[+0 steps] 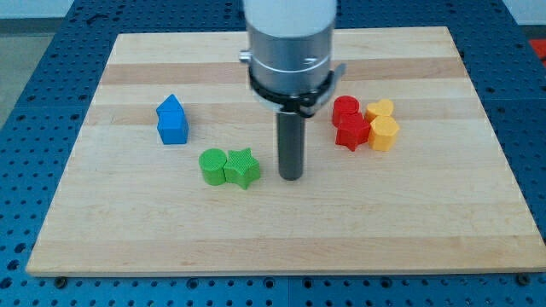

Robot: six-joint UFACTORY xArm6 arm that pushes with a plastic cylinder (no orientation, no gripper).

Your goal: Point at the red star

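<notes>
The red star [351,133] lies on the wooden board [281,230] right of the middle, just below a red cylinder [345,109] that touches it. My tip [292,176] rests on the board left of and slightly below the red star, with a clear gap between them. It stands just right of the green star [242,168].
A yellow block [384,134] touches the red star's right side, with another yellow block [380,109] above it. A green cylinder [213,165] touches the green star's left. Two blue blocks [171,119] sit at the view's left.
</notes>
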